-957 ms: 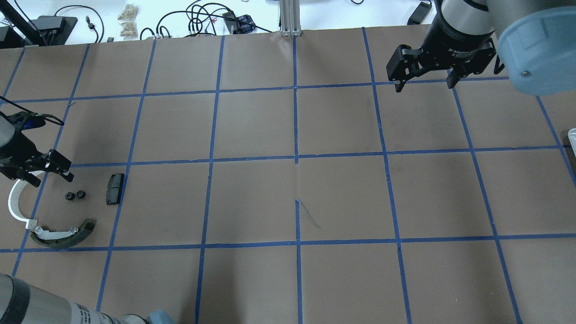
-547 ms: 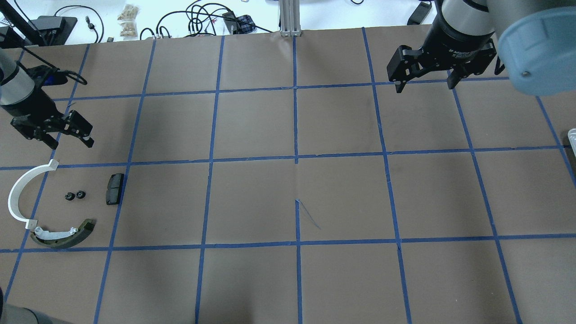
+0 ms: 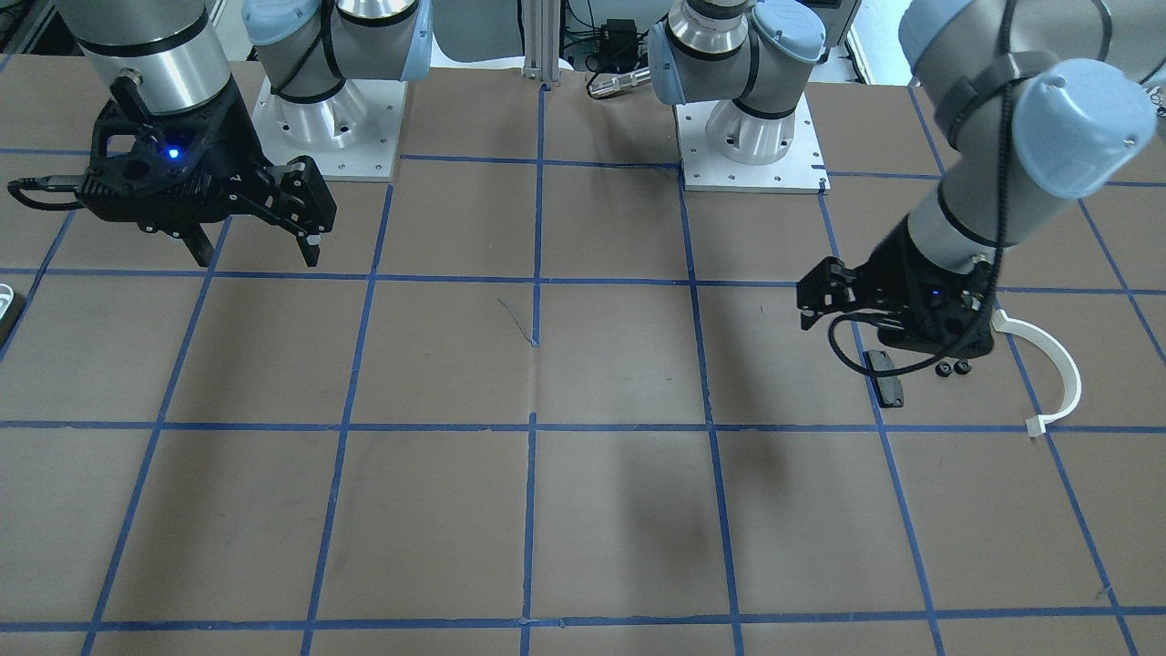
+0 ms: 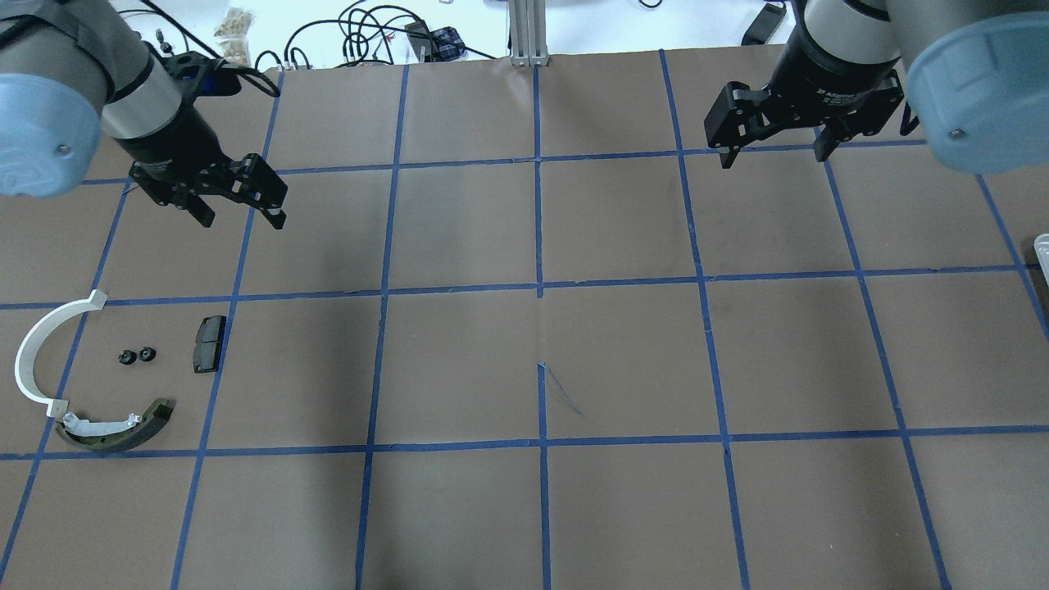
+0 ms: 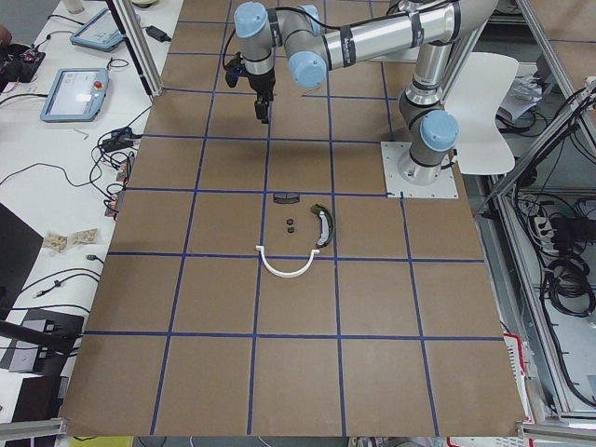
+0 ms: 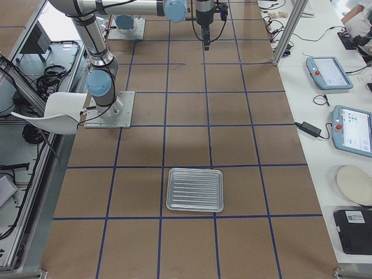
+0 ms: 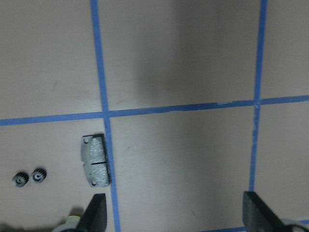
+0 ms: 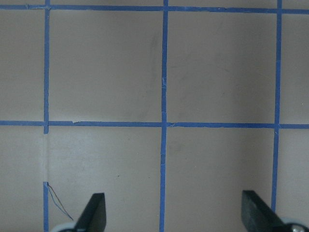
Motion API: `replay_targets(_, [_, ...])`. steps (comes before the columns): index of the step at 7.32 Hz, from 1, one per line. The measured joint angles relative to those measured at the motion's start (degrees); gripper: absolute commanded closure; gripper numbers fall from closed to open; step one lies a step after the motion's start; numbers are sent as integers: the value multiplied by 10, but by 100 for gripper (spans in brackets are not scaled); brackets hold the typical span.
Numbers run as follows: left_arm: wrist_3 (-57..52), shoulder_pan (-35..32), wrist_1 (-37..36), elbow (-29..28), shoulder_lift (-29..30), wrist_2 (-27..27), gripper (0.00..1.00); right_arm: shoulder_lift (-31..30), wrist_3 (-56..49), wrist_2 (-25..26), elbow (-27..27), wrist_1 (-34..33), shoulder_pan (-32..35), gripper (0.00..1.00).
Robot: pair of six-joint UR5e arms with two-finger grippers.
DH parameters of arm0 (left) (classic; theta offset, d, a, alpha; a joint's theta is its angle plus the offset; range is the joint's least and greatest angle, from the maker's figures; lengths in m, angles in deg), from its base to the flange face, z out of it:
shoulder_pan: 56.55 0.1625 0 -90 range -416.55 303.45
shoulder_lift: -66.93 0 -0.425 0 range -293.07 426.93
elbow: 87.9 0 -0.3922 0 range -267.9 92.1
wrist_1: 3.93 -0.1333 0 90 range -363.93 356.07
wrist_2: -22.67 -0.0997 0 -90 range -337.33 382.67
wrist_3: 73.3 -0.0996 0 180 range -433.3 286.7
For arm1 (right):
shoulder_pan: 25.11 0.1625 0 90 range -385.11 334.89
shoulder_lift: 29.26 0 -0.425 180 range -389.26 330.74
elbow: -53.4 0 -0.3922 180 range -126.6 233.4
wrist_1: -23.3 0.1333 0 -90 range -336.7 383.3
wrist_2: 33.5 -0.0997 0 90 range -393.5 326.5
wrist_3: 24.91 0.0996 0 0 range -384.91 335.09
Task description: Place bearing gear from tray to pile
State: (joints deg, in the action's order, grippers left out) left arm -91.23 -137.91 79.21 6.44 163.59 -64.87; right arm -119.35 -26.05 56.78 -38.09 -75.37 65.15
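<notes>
bearing gear (image 4: 147, 354) lying at lower left of the overhead frame, beside a second gear (image 4: 125, 356), between white arc (image 4: 20, 360) and brake pad (image 4: 210, 344). probably tiny, light, rigid, toothed, prone to rolling; best pinched across the rim. left gripper (image 4: 242, 217) and right gripper (image 4: 774, 157): jaws wide, holding nothing.

2 silver arms (image 3: 146, 46), pale-blue joint caps (image 3: 1084, 123), black wrist housings (image 3: 155, 187)

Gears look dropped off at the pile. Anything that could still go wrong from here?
The two gears lie loose beside the black pad; a low pass by the open left claw could scatter them. The tray looks empty in the right-side view, so another pick there would likely close on nothing.
</notes>
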Motion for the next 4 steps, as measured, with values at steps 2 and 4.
replay_targets(2, [5, -48, 37, 3, -38, 2, 0, 0, 1, 1, -1, 2, 0, 0])
replay_targets(4, [15, -63, 85, 6, -79, -2, 0, -1, 1, 1, -4, 7, 1, 0])
